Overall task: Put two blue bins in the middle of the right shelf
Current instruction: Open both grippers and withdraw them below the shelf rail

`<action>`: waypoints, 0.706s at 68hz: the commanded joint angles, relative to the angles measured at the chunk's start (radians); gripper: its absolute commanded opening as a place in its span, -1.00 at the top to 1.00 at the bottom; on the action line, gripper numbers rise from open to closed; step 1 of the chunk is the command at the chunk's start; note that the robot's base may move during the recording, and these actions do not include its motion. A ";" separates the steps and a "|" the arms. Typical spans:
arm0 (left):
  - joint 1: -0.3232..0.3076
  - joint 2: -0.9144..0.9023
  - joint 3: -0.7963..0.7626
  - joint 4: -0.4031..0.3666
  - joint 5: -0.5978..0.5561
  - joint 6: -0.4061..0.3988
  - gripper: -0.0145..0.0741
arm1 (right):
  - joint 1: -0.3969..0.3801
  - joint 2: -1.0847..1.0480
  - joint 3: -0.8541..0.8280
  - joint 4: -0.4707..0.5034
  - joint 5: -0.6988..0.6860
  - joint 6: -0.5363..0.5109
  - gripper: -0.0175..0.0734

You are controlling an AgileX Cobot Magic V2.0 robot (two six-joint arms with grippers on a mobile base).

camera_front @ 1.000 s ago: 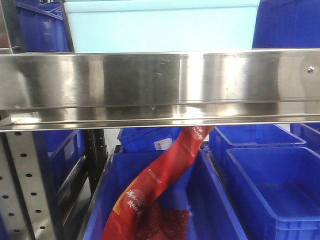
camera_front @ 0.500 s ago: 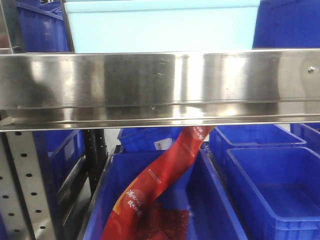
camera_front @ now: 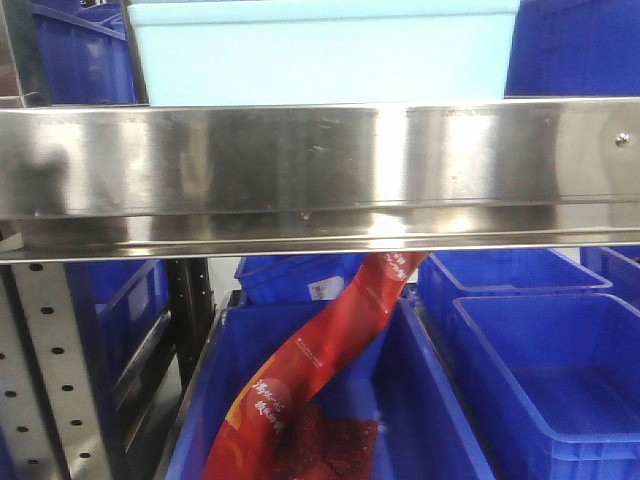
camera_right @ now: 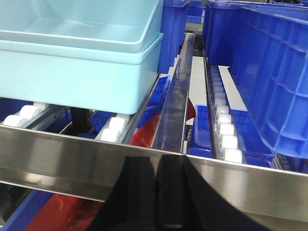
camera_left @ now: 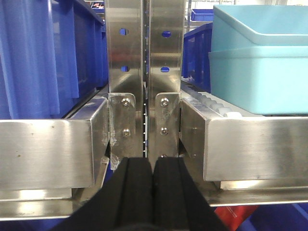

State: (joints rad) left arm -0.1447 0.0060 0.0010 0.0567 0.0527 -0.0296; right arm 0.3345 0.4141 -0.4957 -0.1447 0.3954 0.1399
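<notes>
Progress: near done, judged | two blue bins (camera_right: 82, 53) nested on right shelf (camera_front: 320, 170) rollers, 12 o'clock behind front rail | left end effector (camera_left: 153, 185) closed, empty | right end effector (camera_right: 156, 192) closed, empty | left: likely withdraw only

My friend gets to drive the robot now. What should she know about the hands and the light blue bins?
Left gripper: shut, holding nothing, in front of the rack uprights.
Right gripper: shut, holding nothing, just before the steel front rail.
The two light blue bins are nested, one inside the other, and sit on the white rollers of the right shelf, behind its rail. Dark blue bins stand next to them.
Done: both bins appear to be on the shelf, neither held.
Left: probably only backing the arms away; how far in the bins sit cannot be judged.
</notes>
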 commanded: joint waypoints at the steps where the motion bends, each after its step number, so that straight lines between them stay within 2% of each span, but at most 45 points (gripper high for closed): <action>1: 0.003 -0.006 -0.001 -0.004 -0.022 0.001 0.92 | -0.002 -0.004 -0.001 -0.011 -0.022 -0.001 0.97; 34: 0.003 -0.006 -0.001 -0.004 -0.022 0.001 0.92 | -0.009 -0.006 0.001 -0.004 -0.024 -0.003 0.97; 37: 0.003 -0.006 -0.001 -0.004 -0.022 0.001 0.92 | -0.024 -0.015 0.003 0.019 -0.022 -0.021 0.97; 43: 0.003 -0.006 -0.001 -0.004 -0.022 0.001 0.92 | -0.112 -0.044 0.032 0.139 -0.031 -0.140 0.97; 48: 0.003 -0.006 -0.001 -0.004 -0.022 0.001 0.92 | -0.176 -0.079 0.073 0.180 -0.065 -0.166 0.97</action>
State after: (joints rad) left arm -0.1447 0.0060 0.0010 0.0567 0.0489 -0.0279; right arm 0.2182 0.3689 -0.4553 -0.0182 0.3796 0.0225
